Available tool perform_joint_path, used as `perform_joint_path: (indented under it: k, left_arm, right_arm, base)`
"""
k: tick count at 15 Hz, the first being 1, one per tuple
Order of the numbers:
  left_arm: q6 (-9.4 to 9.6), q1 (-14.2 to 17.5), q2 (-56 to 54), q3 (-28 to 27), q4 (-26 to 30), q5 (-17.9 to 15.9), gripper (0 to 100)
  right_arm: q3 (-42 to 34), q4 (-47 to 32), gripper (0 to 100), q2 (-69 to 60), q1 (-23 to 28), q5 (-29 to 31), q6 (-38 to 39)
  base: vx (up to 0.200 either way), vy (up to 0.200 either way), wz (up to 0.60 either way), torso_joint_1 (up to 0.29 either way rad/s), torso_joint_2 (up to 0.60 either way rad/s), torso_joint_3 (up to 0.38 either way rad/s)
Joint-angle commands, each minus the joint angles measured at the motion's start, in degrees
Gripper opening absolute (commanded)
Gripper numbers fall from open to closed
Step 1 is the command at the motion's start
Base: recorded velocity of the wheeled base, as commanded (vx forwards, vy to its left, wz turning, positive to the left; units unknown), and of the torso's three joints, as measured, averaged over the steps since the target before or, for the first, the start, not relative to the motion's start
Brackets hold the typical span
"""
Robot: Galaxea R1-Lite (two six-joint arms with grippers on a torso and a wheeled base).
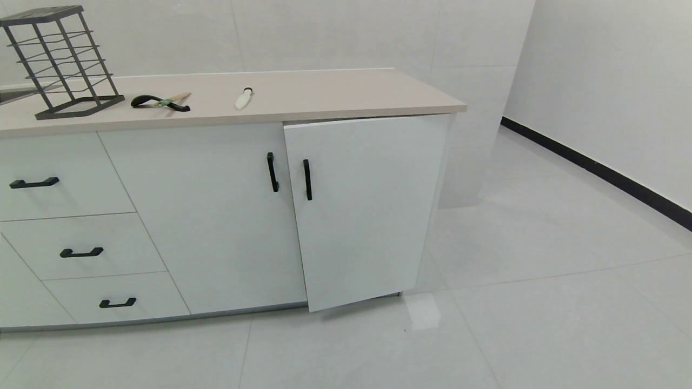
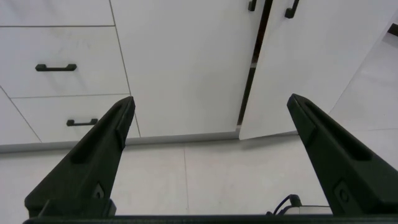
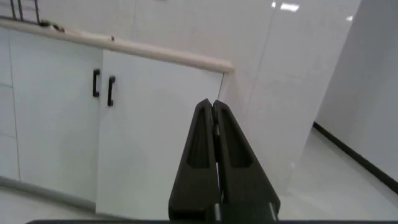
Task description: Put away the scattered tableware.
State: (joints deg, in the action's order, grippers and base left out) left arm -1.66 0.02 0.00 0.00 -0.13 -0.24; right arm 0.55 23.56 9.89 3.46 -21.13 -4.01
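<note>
Since the white utensil [image 1: 244,98] lies high on the countertop [image 1: 335,92], leftward, the wide-spread left gripper [image 2: 211,102] seems nearer than the clenched, empty right gripper [image 3: 212,106].

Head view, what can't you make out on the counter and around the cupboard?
- Cupboard inside: head view, hidden by the ajar door.
- White utensil: head view, too small to tell its kind.
- Black-handled tool: head view, too small to name.
- Grey patch behind the rack: cut off by the head view's left edge.
</note>
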Motion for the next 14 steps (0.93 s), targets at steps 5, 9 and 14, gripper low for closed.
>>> perform_joint_path:
  k: [5,9,14]
  left_arm:
    - [-0.28,0.06,0.09,0.00,-0.04,0.07,100]
    - [-0.28,0.06,0.00,0.00,-0.04,0.07,100]
    - [-0.01,0.06,0.09,0.00,-0.04,0.07,100]
  right_arm:
    - [-0.55,-19.61,0,-4.88,-1.18,0.82,-3.72]
    - [-0.55,-19.96,0,-9.45,-3.55,8.56,-2.93]
    - [-0.46,-23.92,0,-9.45,-3.64,20.77,4.27]
  base:
    - [0.000,0.000,0.00,0.000,0.00,0.000]
    - [0.000,0.000,0.00,0.000,0.00,0.000]
    - [0.000,0.000,0.00,0.000,0.00,0.000]
